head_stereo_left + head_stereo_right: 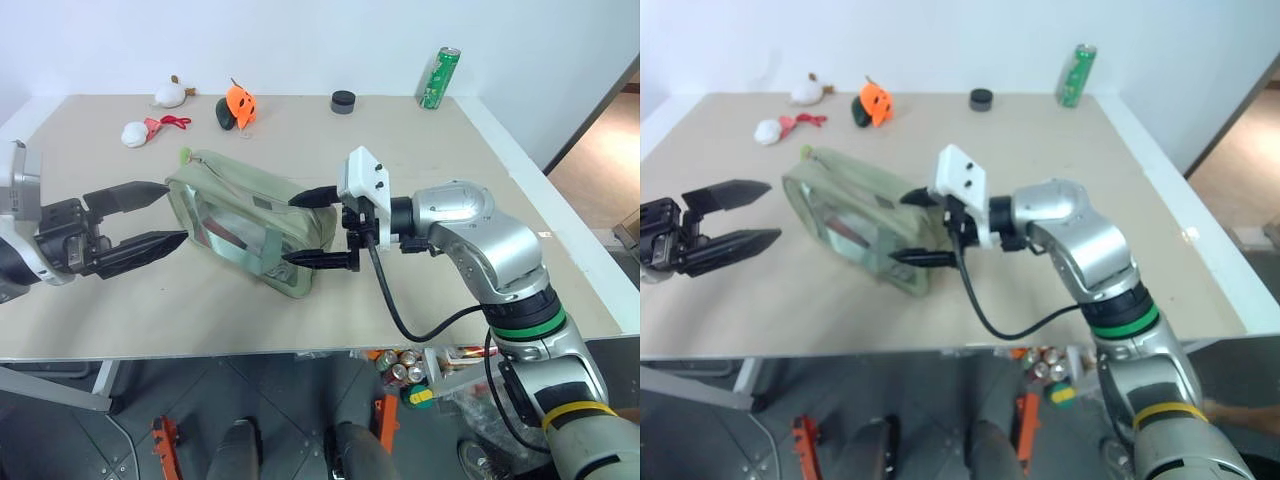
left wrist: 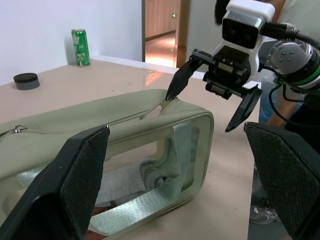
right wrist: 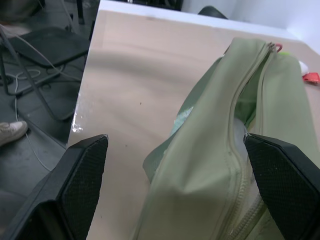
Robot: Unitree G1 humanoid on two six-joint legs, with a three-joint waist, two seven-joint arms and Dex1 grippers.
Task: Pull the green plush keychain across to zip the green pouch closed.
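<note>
The green pouch (image 1: 240, 222) lies on the table with its clear window facing me, and its top zipper gapes along part of its length in the right wrist view. The green plush keychain (image 1: 184, 155) sits at the pouch's far left corner, by the zipper pull. My left gripper (image 1: 178, 212) is open, with its fingertips just at the pouch's left end and nothing held. My right gripper (image 1: 289, 230) is open too. It points left, and its two fingers straddle the pouch's right end, one above and one in front.
A green drink can (image 1: 438, 77) and a black puck (image 1: 343, 101) stand at the back of the table (image 1: 450, 190). An orange-and-dark-green plush (image 1: 238, 105) and two white plush toys (image 1: 172, 94) (image 1: 135, 133) lie at the back left.
</note>
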